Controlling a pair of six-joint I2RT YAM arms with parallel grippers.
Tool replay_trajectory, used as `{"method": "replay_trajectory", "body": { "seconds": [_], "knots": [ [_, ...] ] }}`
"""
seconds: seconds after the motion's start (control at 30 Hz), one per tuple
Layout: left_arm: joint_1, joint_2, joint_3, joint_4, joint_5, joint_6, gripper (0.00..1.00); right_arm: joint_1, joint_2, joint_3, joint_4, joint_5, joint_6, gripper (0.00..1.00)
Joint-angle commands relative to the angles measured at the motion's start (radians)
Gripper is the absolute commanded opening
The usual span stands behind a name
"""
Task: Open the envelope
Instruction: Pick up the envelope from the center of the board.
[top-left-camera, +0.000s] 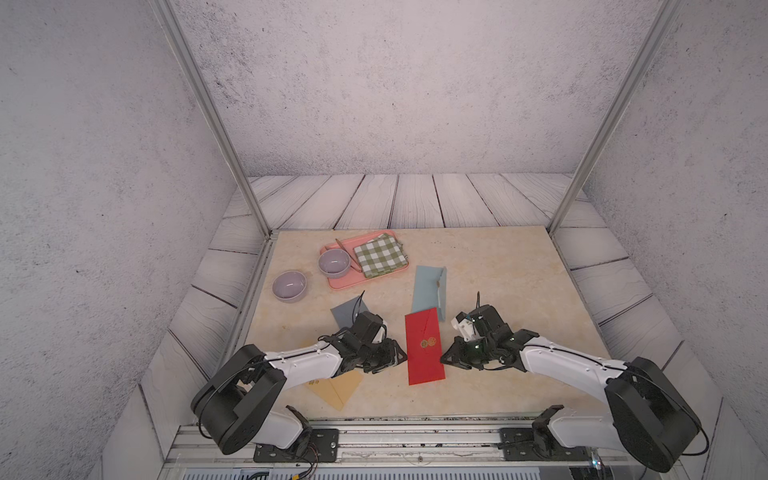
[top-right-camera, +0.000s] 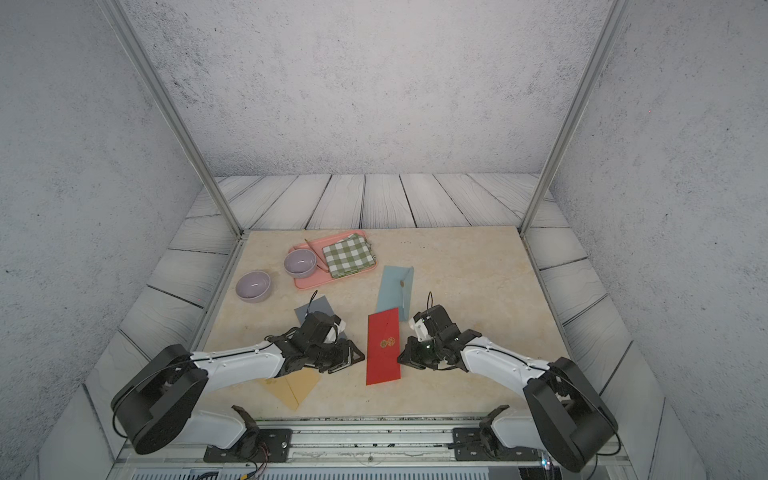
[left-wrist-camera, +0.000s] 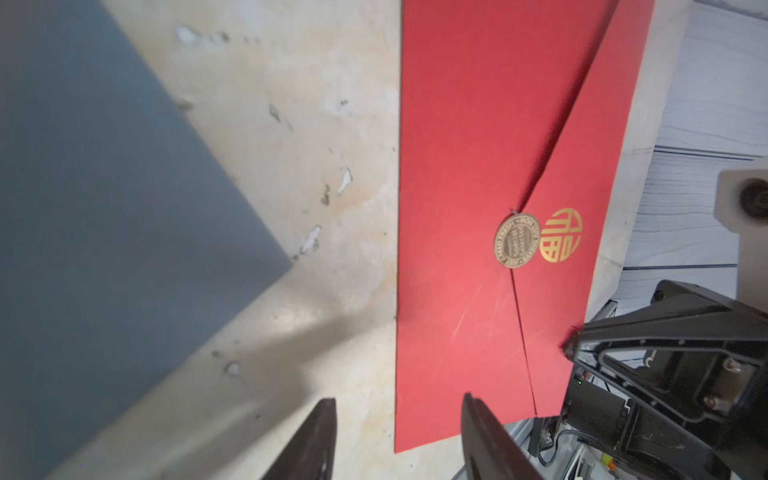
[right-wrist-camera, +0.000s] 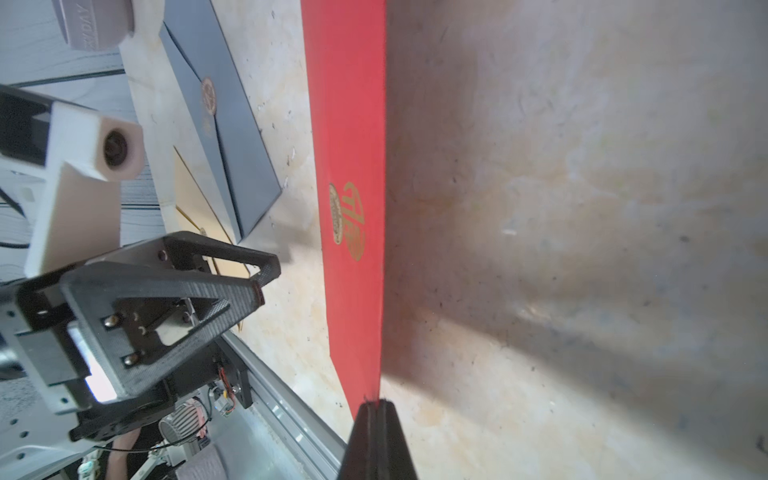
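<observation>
Pinching the red envelope (top-left-camera: 424, 349) by its right long edge, right gripper (right-wrist-camera: 374, 402) has jaws closed on the paper. Envelope lies on the table (top-left-camera: 498, 270) near its front middle, gold sticker (left-wrist-camera: 516, 241) at the flap tip. Left gripper (left-wrist-camera: 399, 401) sits at its left edge, jaws apart, holding nothing.

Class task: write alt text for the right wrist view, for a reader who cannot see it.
The right tool, shut, pinches the edge of a red envelope with a gold seal, holding that edge off the table. Beyond it lie a grey envelope and a tan envelope, with the left tool open nearby.
</observation>
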Motion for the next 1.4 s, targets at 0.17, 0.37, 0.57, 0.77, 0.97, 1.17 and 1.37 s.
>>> {"method": "replay_trajectory", "body": {
  "seconds": [0.17,0.37,0.57,0.77,0.97,1.17,1.37],
  "knots": [
    [0.021,0.124,-0.011,0.089,0.082,-0.017,0.53,-0.041,-0.010,-0.061,0.175,-0.150,0.081,0.00],
    [0.062,0.174,-0.022,0.225,0.152,-0.048,0.54,-0.048,-0.025,-0.079,0.223,-0.205,0.068,0.00],
    [0.098,0.231,-0.019,0.290,0.188,-0.061,0.54,-0.048,0.004,-0.081,0.257,-0.217,0.064,0.00],
    [0.097,0.320,-0.037,0.389,0.224,-0.104,0.53,-0.048,0.062,-0.058,0.296,-0.210,0.068,0.02],
    [0.089,0.359,-0.052,0.449,0.237,-0.133,0.53,-0.049,0.119,-0.043,0.328,-0.191,0.079,0.15],
    [0.086,0.371,-0.056,0.464,0.238,-0.139,0.52,-0.049,0.147,-0.033,0.335,-0.177,0.079,0.17],
    [0.087,0.284,-0.055,0.408,0.215,-0.111,0.52,-0.049,0.074,-0.021,0.245,-0.160,0.017,0.00]
  ]
}}
